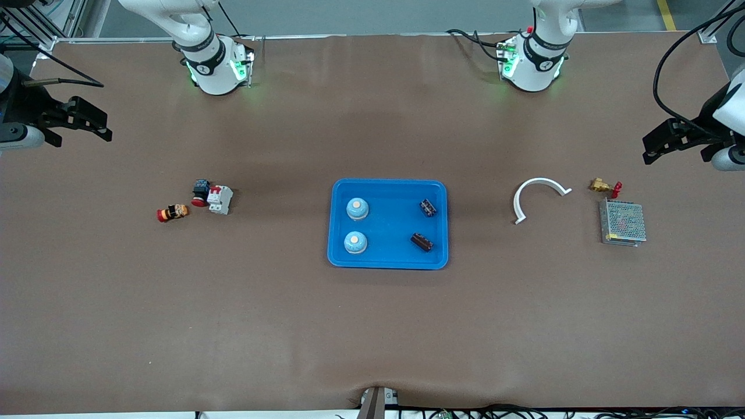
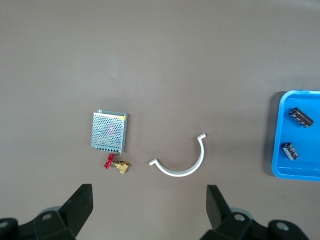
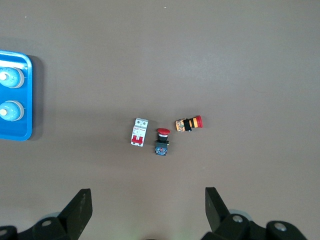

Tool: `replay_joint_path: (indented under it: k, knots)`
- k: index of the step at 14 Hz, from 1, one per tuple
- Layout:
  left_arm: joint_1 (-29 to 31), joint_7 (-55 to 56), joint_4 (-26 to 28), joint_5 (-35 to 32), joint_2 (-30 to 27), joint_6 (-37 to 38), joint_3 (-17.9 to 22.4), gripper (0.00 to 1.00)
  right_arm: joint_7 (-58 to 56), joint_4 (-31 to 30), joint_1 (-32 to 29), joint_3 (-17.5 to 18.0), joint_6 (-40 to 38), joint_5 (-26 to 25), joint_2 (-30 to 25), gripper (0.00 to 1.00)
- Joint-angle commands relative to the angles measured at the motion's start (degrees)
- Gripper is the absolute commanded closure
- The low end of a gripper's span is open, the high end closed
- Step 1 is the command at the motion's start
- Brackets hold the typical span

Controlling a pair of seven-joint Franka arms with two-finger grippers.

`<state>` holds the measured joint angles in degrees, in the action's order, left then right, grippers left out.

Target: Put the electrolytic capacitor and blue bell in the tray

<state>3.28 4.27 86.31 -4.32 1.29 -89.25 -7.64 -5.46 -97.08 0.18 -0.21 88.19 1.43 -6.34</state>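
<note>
Seemingly done: both blue bells (image 1: 357,209) and both dark electrolytic capacitors (image 1: 428,207) lie in the shallow bright-blue plastic tray (image 1: 389,262) mid-frame; I'd park left gripper (image 1: 678,141) and right gripper (image 1: 78,121) wide, clear, at the frame edges.

Front view: high across the table, facing both bases, taking in everything. Wrist views: straight down from well above. Left wrist shares the tray (image 2: 278,165) edge and power supply (image 2: 109,131); right wrist, the tray (image 3: 26,100) and circuit breaker (image 3: 139,132).

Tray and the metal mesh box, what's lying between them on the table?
A white curved strip lies between the tray and the mesh box, seen in the front view.
</note>
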Motion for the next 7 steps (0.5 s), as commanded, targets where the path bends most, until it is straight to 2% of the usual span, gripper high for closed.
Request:
replay_joint_path:
  k: [1, 7]
  knots:
    - [0.1, 0.1, -1.3, 1.1, 0.8, 0.1, -0.4, 0.0, -0.3, 1.0, -0.9, 0.8, -0.6, -0.9, 0.3, 0.0]
    - [0.2, -0.1, -1.3, 4.1, 0.3, 4.8, -0.4, 0.0, -0.3, 1.0, -0.8, 0.8, -0.6, -0.9, 0.4, 0.0]
